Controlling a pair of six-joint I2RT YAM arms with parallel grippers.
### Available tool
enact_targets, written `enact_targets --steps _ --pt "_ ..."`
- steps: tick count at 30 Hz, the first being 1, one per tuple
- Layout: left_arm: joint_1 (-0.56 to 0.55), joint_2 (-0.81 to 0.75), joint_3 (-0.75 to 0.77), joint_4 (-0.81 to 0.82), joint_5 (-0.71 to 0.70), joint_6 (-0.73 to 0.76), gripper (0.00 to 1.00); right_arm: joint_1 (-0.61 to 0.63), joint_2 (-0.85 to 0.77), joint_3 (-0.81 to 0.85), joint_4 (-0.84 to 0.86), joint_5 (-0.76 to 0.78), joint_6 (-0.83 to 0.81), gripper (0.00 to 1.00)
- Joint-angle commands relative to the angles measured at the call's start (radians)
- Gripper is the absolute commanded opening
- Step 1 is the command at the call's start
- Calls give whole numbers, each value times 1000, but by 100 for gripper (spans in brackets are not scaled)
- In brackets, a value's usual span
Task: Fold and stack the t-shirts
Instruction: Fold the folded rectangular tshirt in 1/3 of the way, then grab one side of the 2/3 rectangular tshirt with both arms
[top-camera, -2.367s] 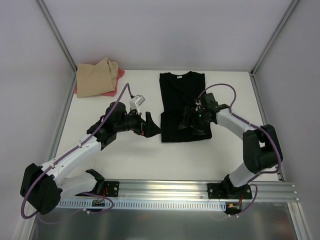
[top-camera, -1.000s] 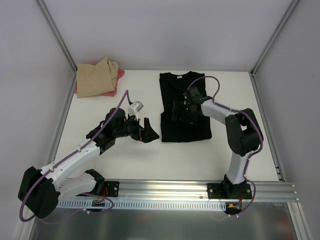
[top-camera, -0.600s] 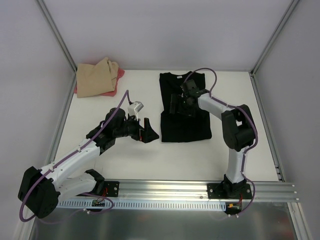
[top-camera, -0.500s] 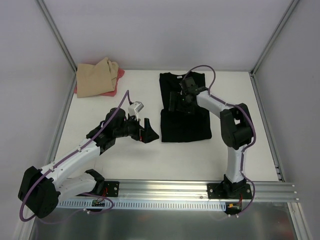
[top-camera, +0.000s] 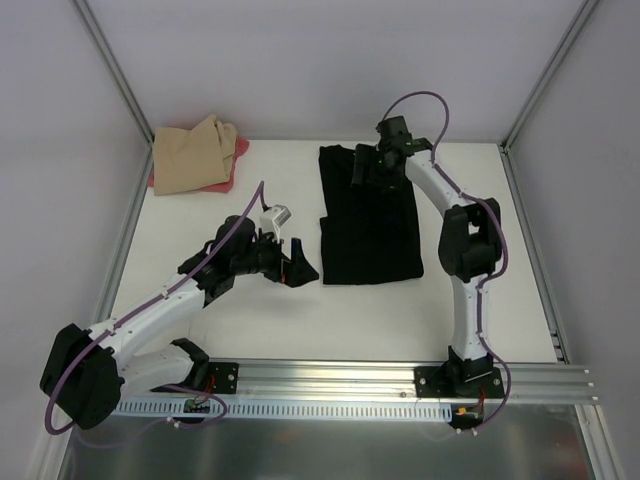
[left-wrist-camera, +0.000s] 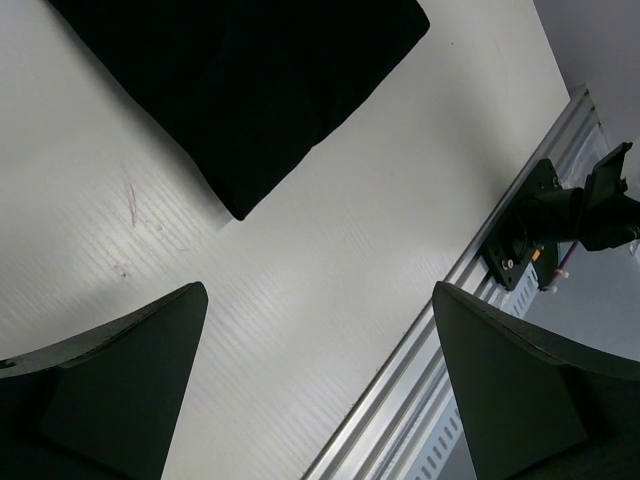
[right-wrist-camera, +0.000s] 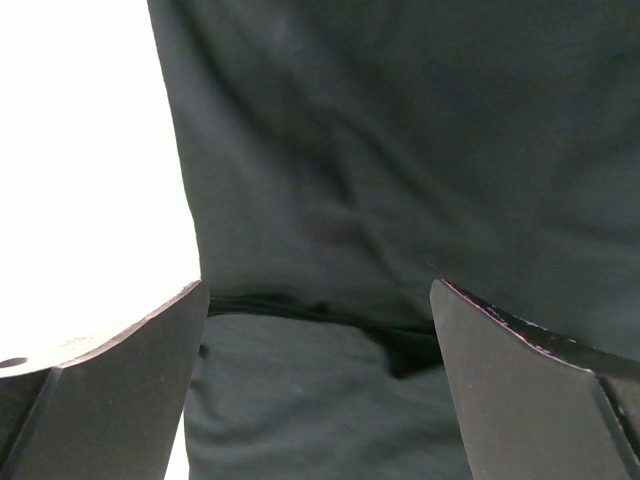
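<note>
Two claws are spread wide, holding nothing. Our right claw (top-camera: 362, 170) hangs over the black shirt (top-camera: 370, 230)'s collar end. Our left claw (top-camera: 300, 264) sits by its near corner, ready, we think, to fold it in half on the desk (top-camera: 250, 320).

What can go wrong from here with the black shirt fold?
1. Right end effector is open over layered cloth at the black t-shirt's far end; it may pinch only one layer.
2. Left end effector hangs open over the table beside the near corner, so a one-sided lift could skew the fold.
</note>
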Motion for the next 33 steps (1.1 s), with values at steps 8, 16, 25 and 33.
enact_targets --steps 8,16,25,33 --pt "18 96 -123 412 196 -109 99 -120 -589 -612 40 37 -10 99" --pt "20 345 -17 542 219 -146 94 -186 -803 -981 144 -47 30 100" --pt "21 533 -1 690 241 -216 93 -197 -780 -1145 276 -130 88 100" --pt "20 661 42 652 232 -198 95 -197 -772 -1186 307 -133 82 100"
